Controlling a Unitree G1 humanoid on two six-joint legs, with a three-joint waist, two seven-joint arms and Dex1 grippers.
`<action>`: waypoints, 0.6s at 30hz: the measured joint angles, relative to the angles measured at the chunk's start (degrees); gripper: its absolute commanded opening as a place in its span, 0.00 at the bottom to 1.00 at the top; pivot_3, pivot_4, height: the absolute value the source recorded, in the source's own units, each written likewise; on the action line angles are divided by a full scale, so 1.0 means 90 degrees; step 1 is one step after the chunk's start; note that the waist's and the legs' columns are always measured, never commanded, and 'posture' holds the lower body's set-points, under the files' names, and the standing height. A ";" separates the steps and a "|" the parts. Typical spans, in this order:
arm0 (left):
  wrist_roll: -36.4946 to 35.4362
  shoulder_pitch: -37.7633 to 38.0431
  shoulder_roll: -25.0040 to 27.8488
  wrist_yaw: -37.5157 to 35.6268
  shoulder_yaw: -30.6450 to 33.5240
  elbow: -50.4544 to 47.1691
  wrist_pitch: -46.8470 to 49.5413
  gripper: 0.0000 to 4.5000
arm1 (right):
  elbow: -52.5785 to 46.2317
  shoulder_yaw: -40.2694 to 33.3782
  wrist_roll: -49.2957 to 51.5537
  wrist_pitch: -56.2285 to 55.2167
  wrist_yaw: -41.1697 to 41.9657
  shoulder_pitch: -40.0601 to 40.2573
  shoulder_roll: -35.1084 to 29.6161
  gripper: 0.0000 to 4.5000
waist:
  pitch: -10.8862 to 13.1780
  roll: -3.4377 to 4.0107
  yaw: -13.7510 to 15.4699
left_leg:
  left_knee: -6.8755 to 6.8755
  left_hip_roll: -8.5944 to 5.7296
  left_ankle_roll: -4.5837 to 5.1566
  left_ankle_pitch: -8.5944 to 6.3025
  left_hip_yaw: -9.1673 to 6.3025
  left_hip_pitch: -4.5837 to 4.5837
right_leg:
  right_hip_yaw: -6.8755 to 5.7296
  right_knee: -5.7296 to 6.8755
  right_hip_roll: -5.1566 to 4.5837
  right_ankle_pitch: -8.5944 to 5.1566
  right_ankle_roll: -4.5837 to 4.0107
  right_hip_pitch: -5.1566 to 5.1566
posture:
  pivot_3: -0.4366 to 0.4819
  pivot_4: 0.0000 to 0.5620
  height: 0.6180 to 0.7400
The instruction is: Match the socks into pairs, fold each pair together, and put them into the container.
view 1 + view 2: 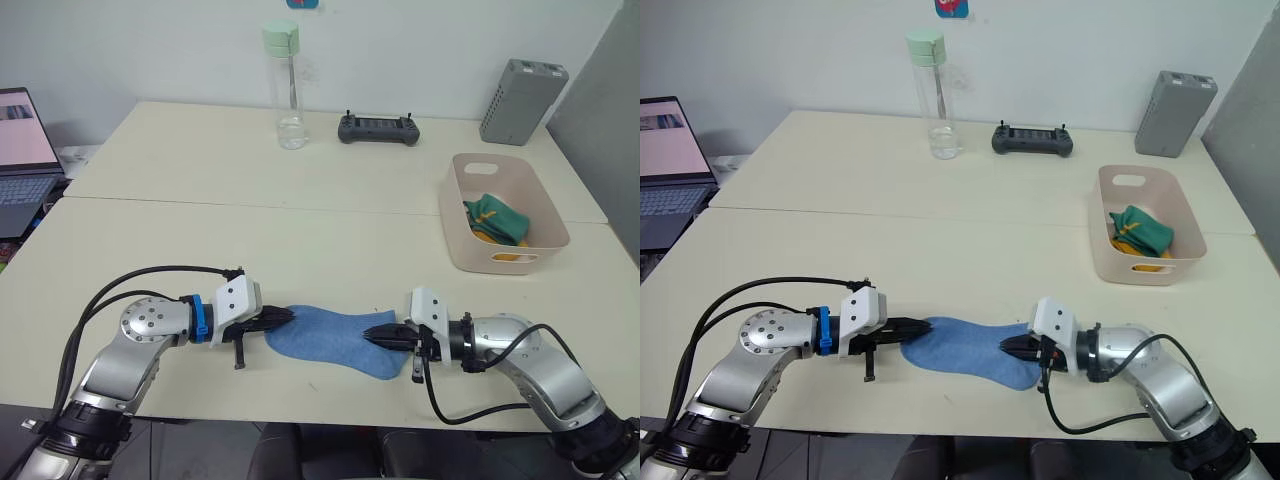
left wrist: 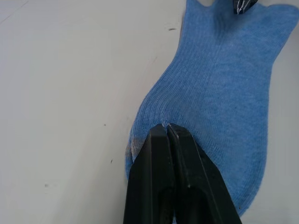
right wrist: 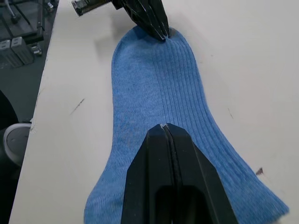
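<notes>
A light blue sock (image 1: 337, 340) lies flat on the near part of the surface (image 1: 300, 240), close to its near edge, stretched between the two arms. It looks like two blue socks laid one on the other, but I cannot tell this for sure, because only one outline is visible. The left claw (image 1: 280, 318) is closed and pinches the left end of the sock; the right claw (image 1: 378, 335) is closed too and pinches the right end. My judgement is that both ends are held so that the fabric stays flat and straight, which makes it ready for folding one end over the other.

Both arms are low, with the forearms almost lying along the surface, and they point toward each other from the two sides. The fingers (image 2: 170, 182) of each claw come in nearly level with the surface, and those of the right claw reach well in over the fabric.

The pink tub (image 1: 460, 215) stands on the right, farther away, well apart from the sock. Inside it there is already a green bundle (image 1: 498, 220) with something yellow (image 1: 492, 243) under it, so these pairs seem finished and the blue one is what remains.
</notes>
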 measured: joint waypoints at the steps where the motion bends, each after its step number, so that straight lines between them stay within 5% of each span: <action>1: 0.0010 0.0000 0.0000 0.0005 0.0000 0.0003 -0.0003 0.01 | 0.0011 0.0005 -0.0011 0.0001 0.0001 -0.0013 0.0002 0.00 | 0.0000 0.0000 0.0000 | 0.0000 0.0000 0.0000 0.0000 0.0000 0.0000 | 0.0000 0.0000 0.0000 0.0000 0.0000 0.0000 | 0.48 0.27 1.00; 4: 0.0013 0.0003 0.0000 -0.0014 0.0000 0.0034 -0.0005 0.05 | 0.0093 0.0003 -0.0077 0.0001 0.0009 -0.0047 -0.0004 0.00 | 0.0000 0.0000 0.0001 | 0.0000 0.0001 0.0000 0.0000 -0.0001 0.0001 | -0.0002 0.0000 0.0000 -0.0002 -0.0003 0.0000 | 0.48 0.27 1.00; 10: -0.0018 0.0036 0.0000 -0.0049 0.0097 0.0138 0.0001 0.37 | 0.0106 -0.0027 -0.0097 0.0008 0.0039 -0.0046 -0.0041 0.00 | 0.0000 0.0000 0.0001 | 0.0001 0.0001 0.0000 0.0000 -0.0001 0.0001 | -0.0002 0.0001 0.0000 -0.0001 -0.0002 0.0000 | 0.48 0.27 1.00; 14: -0.0129 0.0020 0.0032 -0.0085 0.0256 0.0026 -0.0002 0.37 | 0.0131 -0.0071 -0.0100 0.0027 0.0041 -0.0126 -0.0006 0.00 | 0.0000 0.0000 0.0001 | 0.0001 0.0001 0.0000 0.0000 0.0000 0.0001 | -0.0001 0.0001 0.0000 0.0000 -0.0001 0.0001 | 0.48 0.27 1.00; 18: -0.0102 -0.0039 -0.0103 -0.0114 0.0062 -0.0186 -0.0033 0.18 | 0.0378 0.0022 -0.0234 -0.0018 0.0034 -0.0419 0.0245 0.00 | 0.0000 0.0000 0.0000 | 0.0002 0.0001 0.0000 0.0001 0.0000 0.0005 | -0.0001 0.0002 0.0001 0.0000 0.0000 0.0003 | 0.48 0.27 1.00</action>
